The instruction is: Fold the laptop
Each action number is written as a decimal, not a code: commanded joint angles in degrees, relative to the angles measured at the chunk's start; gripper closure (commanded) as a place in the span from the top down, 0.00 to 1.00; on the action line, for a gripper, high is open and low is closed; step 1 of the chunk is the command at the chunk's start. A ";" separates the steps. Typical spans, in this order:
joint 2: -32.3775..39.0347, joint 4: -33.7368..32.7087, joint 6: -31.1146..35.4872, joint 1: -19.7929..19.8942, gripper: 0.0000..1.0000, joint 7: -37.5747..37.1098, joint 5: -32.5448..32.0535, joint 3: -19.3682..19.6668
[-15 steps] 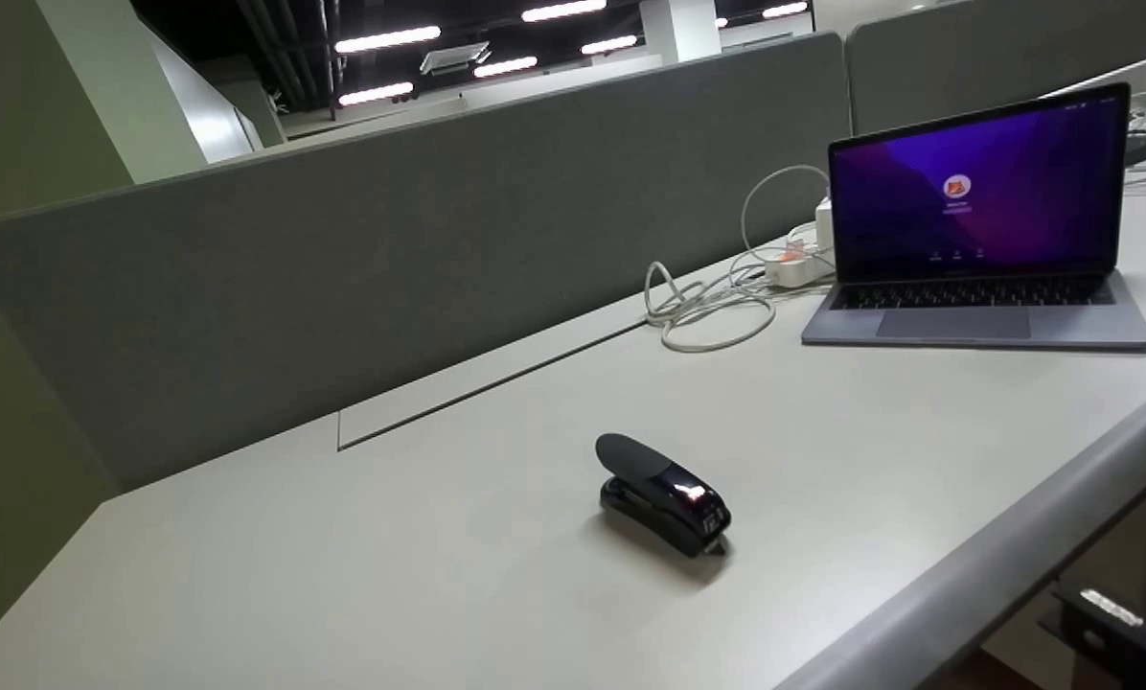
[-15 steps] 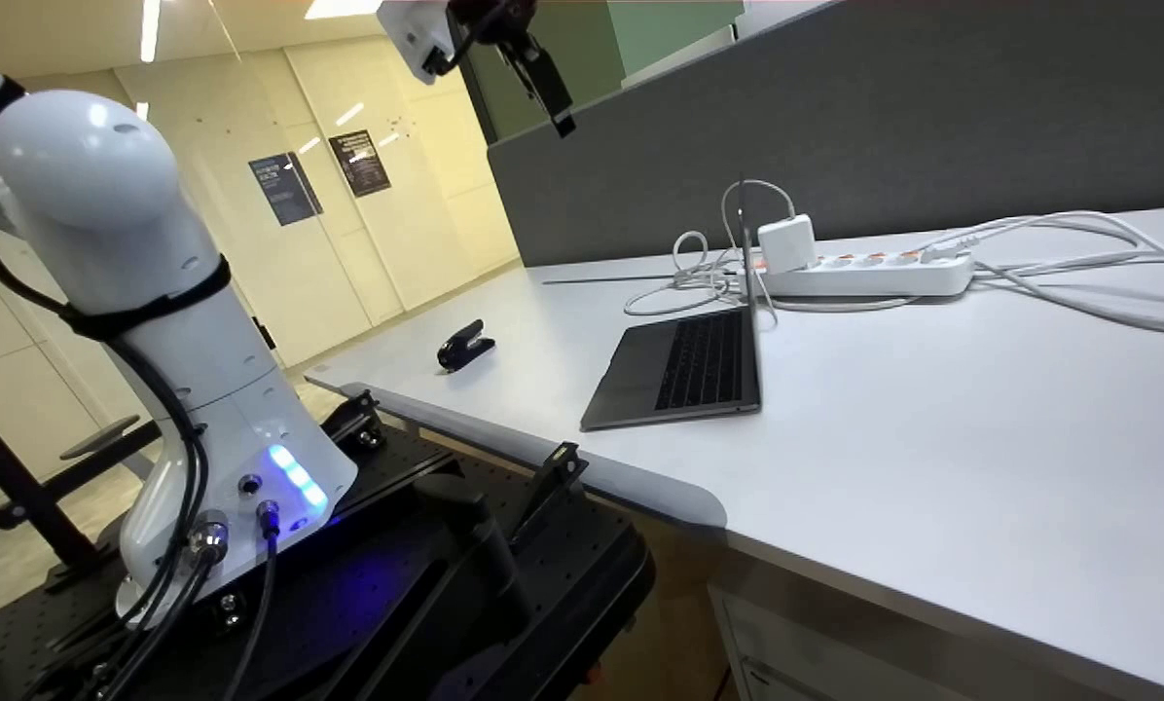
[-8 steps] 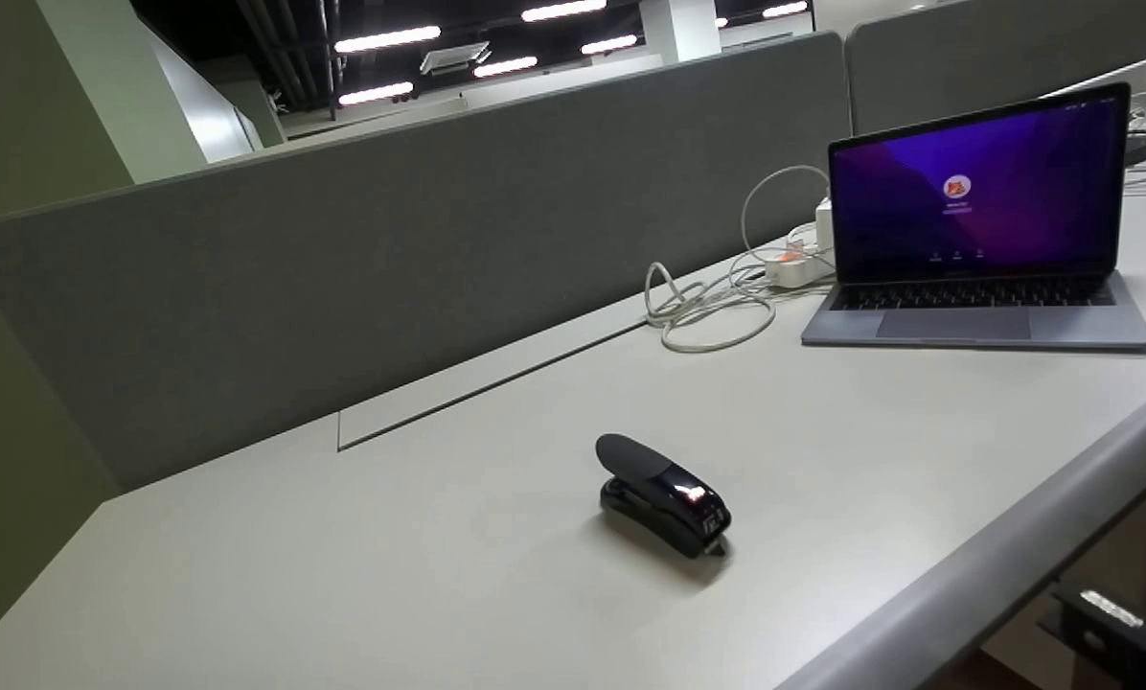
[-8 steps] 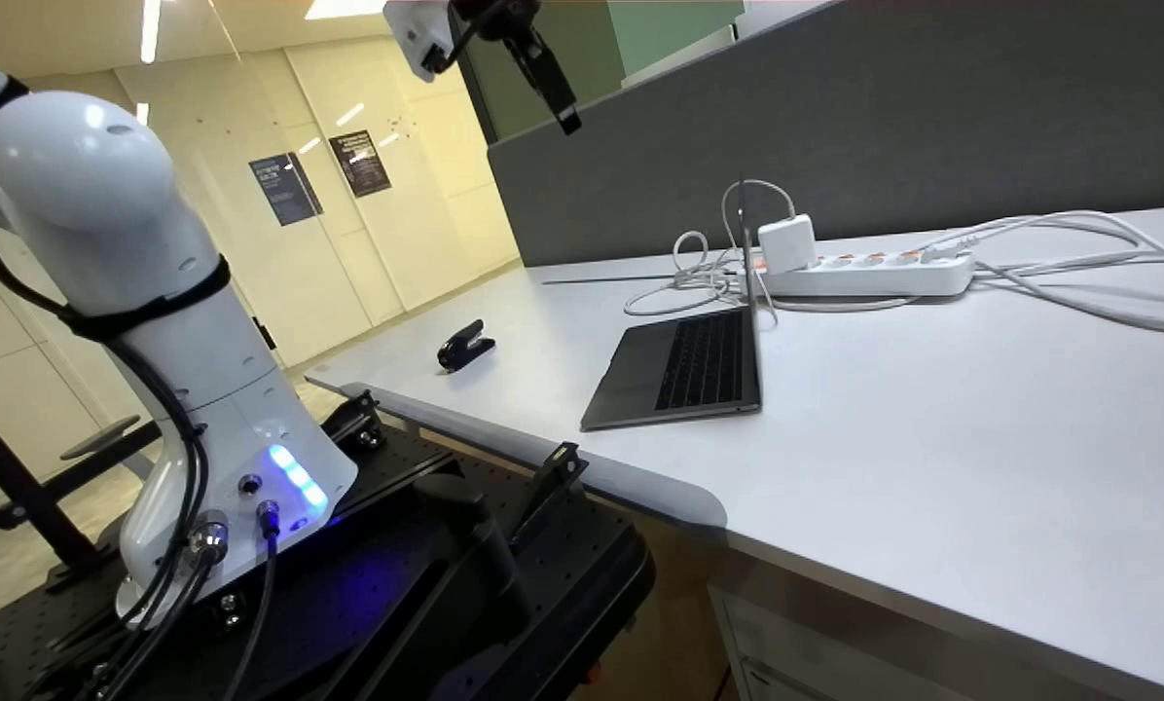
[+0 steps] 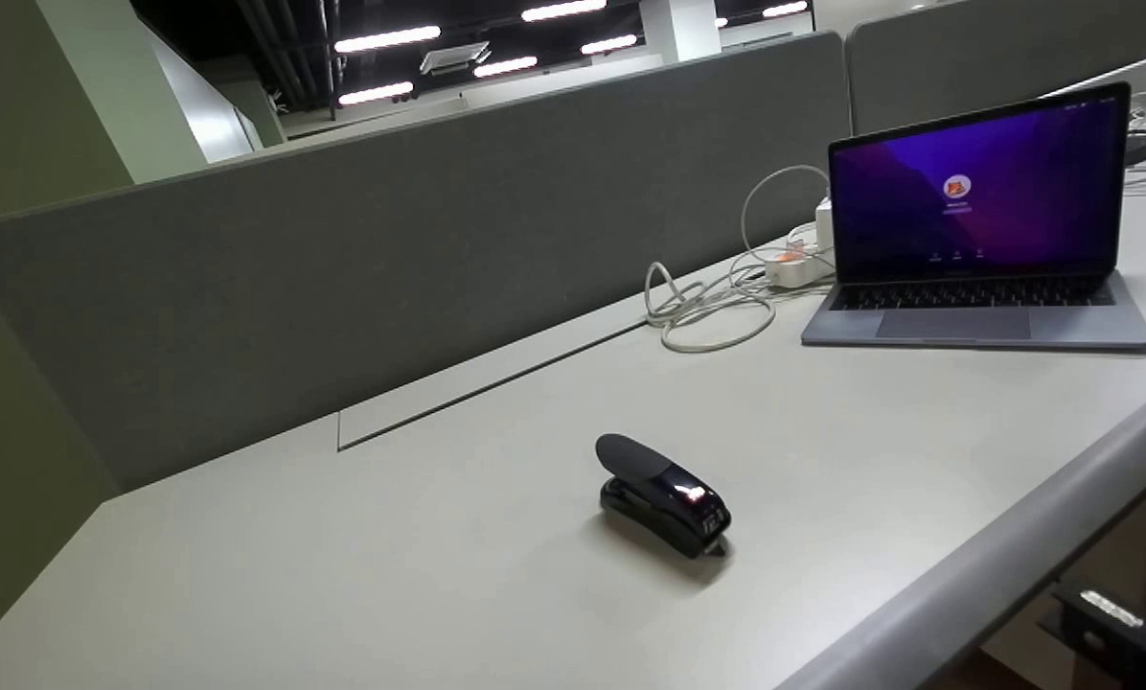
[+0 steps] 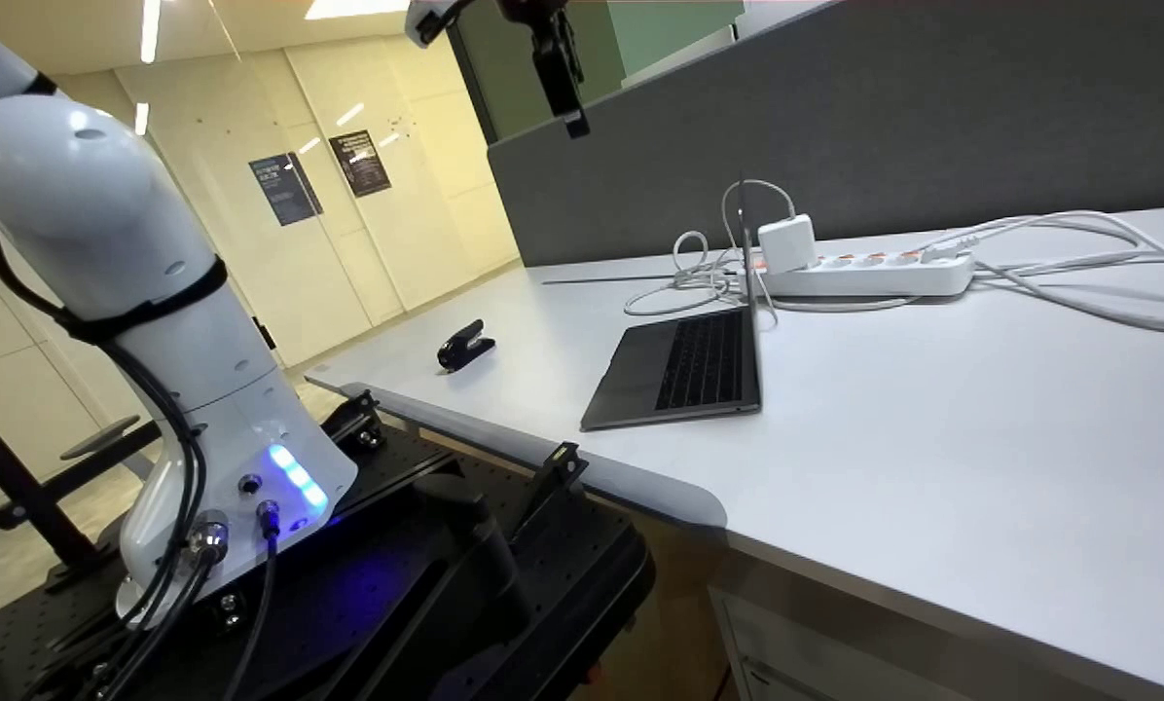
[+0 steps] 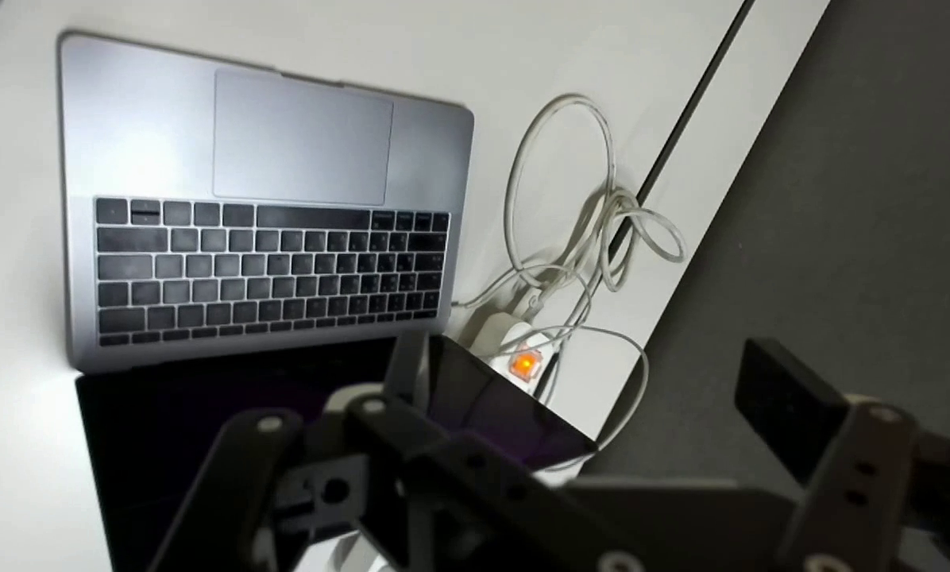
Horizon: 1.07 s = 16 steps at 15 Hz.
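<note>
Now angled more steeply downward, with spread, unladen pincer (image 7: 590, 381), probably lining up to fold the laptop (image 5: 977, 225).

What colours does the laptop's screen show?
The laptop's screen is mostly blue and purple, with darker areas; it shows best in an exterior view.

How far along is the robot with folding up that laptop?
Done: none of the folding, it seems; the laptop stands open, its lit screen raised. In hand: nothing is gripped; the gripper, open in the wrist view, hangs above the table, apart from the laptop, perhaps lining up. Left: the whole fold, bringing the screen down onto the uncovered keyboard.
</note>
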<state>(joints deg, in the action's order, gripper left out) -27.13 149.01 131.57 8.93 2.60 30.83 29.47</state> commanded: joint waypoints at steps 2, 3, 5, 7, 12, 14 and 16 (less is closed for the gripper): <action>8.04 -10.66 -16.80 6.08 1.00 -7.65 -1.55 -0.93; 9.35 -12.76 -21.55 7.20 1.00 -7.88 -3.14 -0.93; 7.14 -9.33 -19.00 8.70 1.00 -4.25 -1.21 -2.22; 8.95 -11.78 -22.25 9.91 1.00 -5.22 -2.05 -2.35; 14.18 -16.10 -22.44 11.47 1.00 -8.91 -4.26 -3.17; 16.44 -18.00 -19.32 12.64 1.00 -10.55 -5.20 -3.53; 19.45 -20.57 -16.37 13.45 1.00 -13.37 -6.10 -3.87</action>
<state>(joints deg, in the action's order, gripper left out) -12.69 133.85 113.39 20.93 -5.15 26.49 26.80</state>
